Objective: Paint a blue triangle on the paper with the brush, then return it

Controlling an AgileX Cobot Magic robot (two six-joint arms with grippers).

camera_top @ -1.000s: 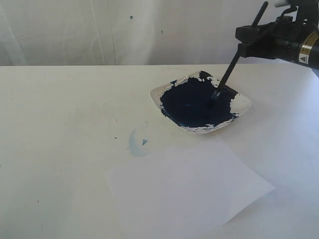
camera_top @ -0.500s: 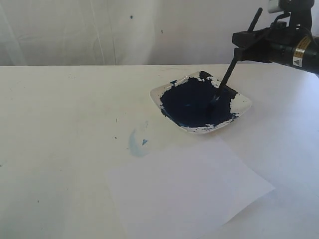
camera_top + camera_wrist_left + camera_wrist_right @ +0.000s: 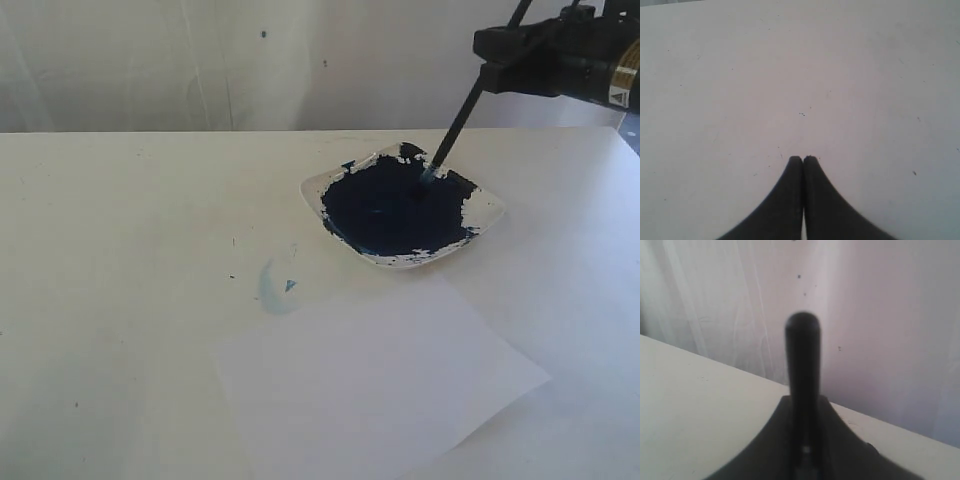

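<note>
My right gripper point(image 3: 492, 55) is shut on the brush point(image 3: 458, 118), a thin black handle slanting down to a blue-stained tip at the far side of the paint dish point(image 3: 488, 208), just above the dark blue paint. In the right wrist view the brush point(image 3: 802, 365) handle's blunt end sticks up between the right gripper point(image 3: 803, 402) fingers. The paper point(image 3: 380, 375) lies blank and white in front of the dish. No blue triangle shows on it. My left gripper point(image 3: 803, 159) is shut and empty over bare table, out of the exterior view.
A faint pale-blue smudge point(image 3: 272, 288) with a tiny dark fleck marks the table left of the paper. A white curtain point(image 3: 200, 60) hangs behind the table's far edge. The cream table point(image 3: 120, 250) stretches bare on the left.
The right gripper has risen and shifted slightly, lifting the brush tip from the paint toward the dish's far side. Paper and dish have not moved.
</note>
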